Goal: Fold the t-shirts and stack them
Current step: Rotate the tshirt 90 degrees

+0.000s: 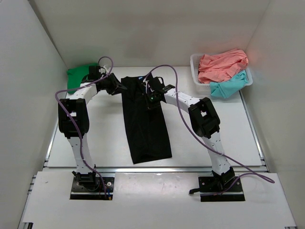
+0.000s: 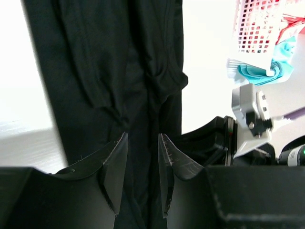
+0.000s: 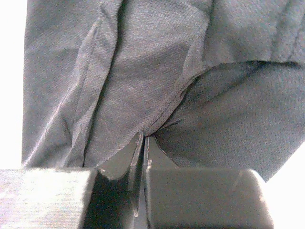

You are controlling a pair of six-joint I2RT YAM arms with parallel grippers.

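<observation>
The black t-shirt lies as a long narrow strip down the middle of the table. My left gripper is at its far left edge. In the left wrist view its jaws stand partly apart with nothing between them, the black cloth lying below. My right gripper is midway across the shirt's width, shut on a pinch of the black cloth at its tips. A green t-shirt lies at the back left. Coral-pink and teal t-shirts fill the basket.
The white plastic basket stands at the back right, also seen in the left wrist view. White walls close in the table on the left, back and right. Purple cables loop over both arms.
</observation>
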